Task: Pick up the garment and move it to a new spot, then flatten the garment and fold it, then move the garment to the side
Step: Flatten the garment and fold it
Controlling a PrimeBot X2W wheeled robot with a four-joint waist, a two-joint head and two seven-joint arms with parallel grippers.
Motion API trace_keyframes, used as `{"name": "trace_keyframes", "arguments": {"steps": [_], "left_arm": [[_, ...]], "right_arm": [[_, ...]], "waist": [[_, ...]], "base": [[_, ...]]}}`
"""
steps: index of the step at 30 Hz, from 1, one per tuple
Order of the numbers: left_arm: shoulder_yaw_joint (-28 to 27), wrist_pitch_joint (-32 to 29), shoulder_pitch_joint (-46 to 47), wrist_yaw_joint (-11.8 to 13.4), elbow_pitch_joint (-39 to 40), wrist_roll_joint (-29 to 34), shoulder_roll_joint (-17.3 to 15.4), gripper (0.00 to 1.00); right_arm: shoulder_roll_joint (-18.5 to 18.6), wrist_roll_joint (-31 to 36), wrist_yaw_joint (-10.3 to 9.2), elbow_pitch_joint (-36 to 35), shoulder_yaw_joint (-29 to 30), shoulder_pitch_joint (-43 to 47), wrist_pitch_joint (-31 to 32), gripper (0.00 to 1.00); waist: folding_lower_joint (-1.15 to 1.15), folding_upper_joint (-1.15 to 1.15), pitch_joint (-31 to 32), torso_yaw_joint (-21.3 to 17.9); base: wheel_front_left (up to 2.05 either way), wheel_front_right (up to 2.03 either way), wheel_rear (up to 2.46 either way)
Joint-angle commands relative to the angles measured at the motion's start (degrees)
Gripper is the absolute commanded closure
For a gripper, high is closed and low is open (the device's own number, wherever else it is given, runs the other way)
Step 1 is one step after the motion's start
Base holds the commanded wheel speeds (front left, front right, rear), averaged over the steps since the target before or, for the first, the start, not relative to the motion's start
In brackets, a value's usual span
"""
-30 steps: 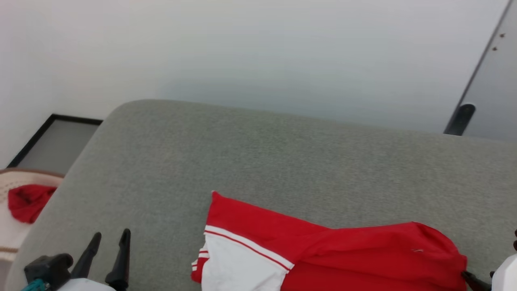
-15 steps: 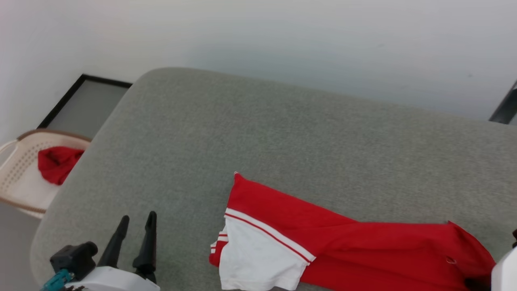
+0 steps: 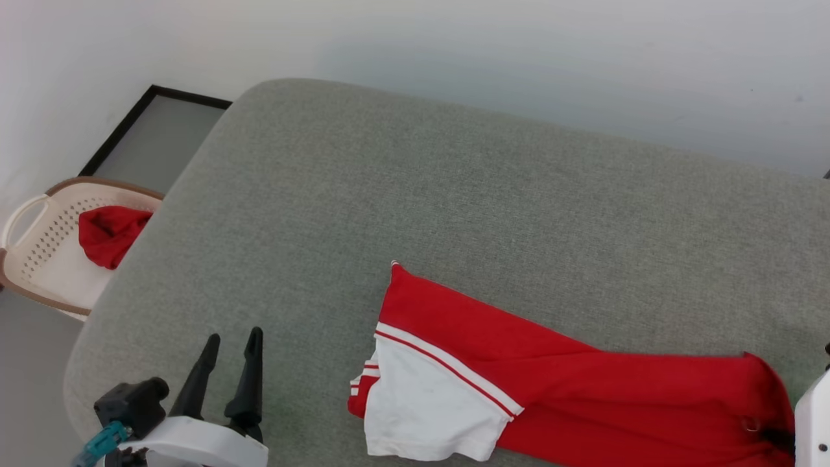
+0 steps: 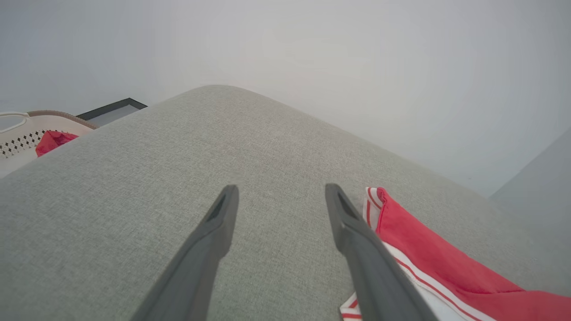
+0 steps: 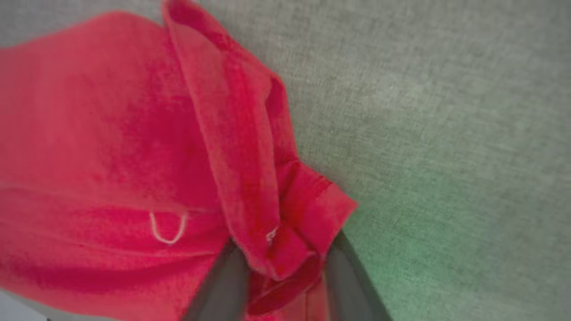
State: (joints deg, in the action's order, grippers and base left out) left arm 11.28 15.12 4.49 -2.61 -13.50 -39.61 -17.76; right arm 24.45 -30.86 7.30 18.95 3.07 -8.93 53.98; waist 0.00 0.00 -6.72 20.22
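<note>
Eyes on the garment (image 3: 551,389): it lies stretched along the near edge of the grey fabric-covered worktop (image 3: 454,194), running from about the middle out to your right. Its left end shows a white panel (image 3: 428,408) edged with thin red-and-white stripe trim. The rest is plain red, with a long crease along it.

Your right claw (image 5: 285,243) is down at the far right end of that cloth. In the right wrist view, its two dark fingers (image 5: 225,285) stand either side of a bunched red fold, and the cloth fills the gap between them. The fingers stand fairly wide, and I cannot tell whether they are truly biting or only flanking the fold. A small pale loop (image 5: 168,227) sits on the red cloth just left of the fingers.

Your left claw (image 3: 235,335) is over at the near left corner of the worktop, spread wide with nothing between the fingers. It hangs above bare grey fabric, apart from the garment. In its own wrist view, the striped corner of the garment lies just beside the right-hand finger.

Off the left edge, a cream basket (image 3: 39,259) sits low, with a plain red cloth bundle (image 3: 107,233) in it. It is well apart from the garment. Behind it, a black-framed grey panel (image 3: 155,136) meets the pale wall (image 3: 454,39).
</note>
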Motion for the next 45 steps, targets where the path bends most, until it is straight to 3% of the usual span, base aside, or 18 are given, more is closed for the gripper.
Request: {"name": "trace_keyframes", "arguments": {"steps": [1, 21, 27, 33, 37, 45], "left_arm": [[-0.36, 0.0, 0.19, -0.61, -0.11, 0.38, 0.54, 0.0], [-2.15, -0.01, 0.5, -2.53, -2.95, 2.28, 2.41, 0.0], [-2.18, -0.24, -0.34, -2.32, -3.41, 1.72, 1.96, 0.0], [-2.07, -0.84, -1.71, -2.06, -3.33, 1.17, 1.77, 0.0], [-1.87, -1.37, -2.42, -1.88, -3.12, 0.71, 1.88, 0.0], [-0.81, -2.34, -2.1, -1.43, -2.73, 0.8, 2.28, 0.0]], "right_arm": [[-2.79, -0.33, 0.32, 2.82, -2.45, 1.1, -0.2, 1.0], [8.37, 4.23, 0.03, 8.14, 4.87, -5.47, -5.31, 1.0], [10.01, 2.97, 0.15, 5.64, 3.27, -6.57, -4.0, 1.0], [6.42, -3.39, 0.16, -3.58, 1.2, -4.92, 0.68, 1.0], [2.14, -6.4, 0.16, -11.5, 0.5, -3.47, 4.3, 1.0], [-7.26, -5.09, 0.16, -21.54, -2.35, -2.88, 7.9, 1.0]], "waist": [[0.0, 0.0, -0.24, -0.26], [0.0, 0.0, 0.39, -4.92], [0.0, 0.0, 2.38, -6.89], [0.0, 0.0, 4.71, -8.19], [0.0, 0.0, 6.22, -8.33], [0.0, 0.0, 7.49, -6.13]], "base": [[0.0, 0.0, 0.0], [0.0, 0.0, 0.0], [0.0, 0.0, 0.0], [0.0, 0.0, 0.0], [0.0, 0.0, 0.0], [0.0, 0.0, 0.0]]}}
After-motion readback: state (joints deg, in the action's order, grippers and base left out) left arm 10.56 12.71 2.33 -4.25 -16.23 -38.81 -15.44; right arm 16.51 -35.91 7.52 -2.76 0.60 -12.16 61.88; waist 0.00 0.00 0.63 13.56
